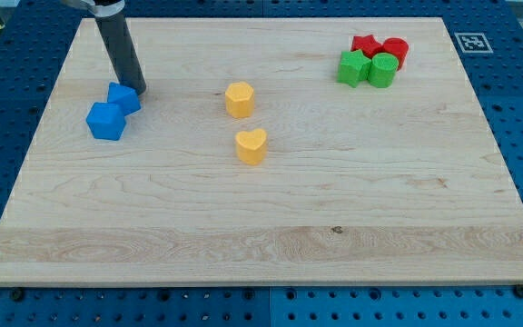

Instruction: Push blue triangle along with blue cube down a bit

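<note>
The board (271, 227) is wide and pale, and the work sits in its upper left part. There is no gripper and no jaws to report, only a dark rod (121, 50) whose lower end, my tip (140, 92), rests just at the 1 o'clock side of the blue pair. The blue cube (106, 121) is the larger-looking piece; the blue triangle (123, 97) lies at its 1 o'clock, touching it or nearly so, though the triangle's shape is hard to make out here. To do this well, the push should run toward 6 o'clock through both blocks, so my tip wants to sit at the triangle's 12 o'clock, not off to its right, or the triangle may slip past the cube and the pair split. A short, slow stroke suits "a bit". The yellow blocks, one (240, 99) above a heart (251, 145), lie well apart at 3 o'clock; the green (368, 68) and red (381, 47) cluster is far off.
</note>
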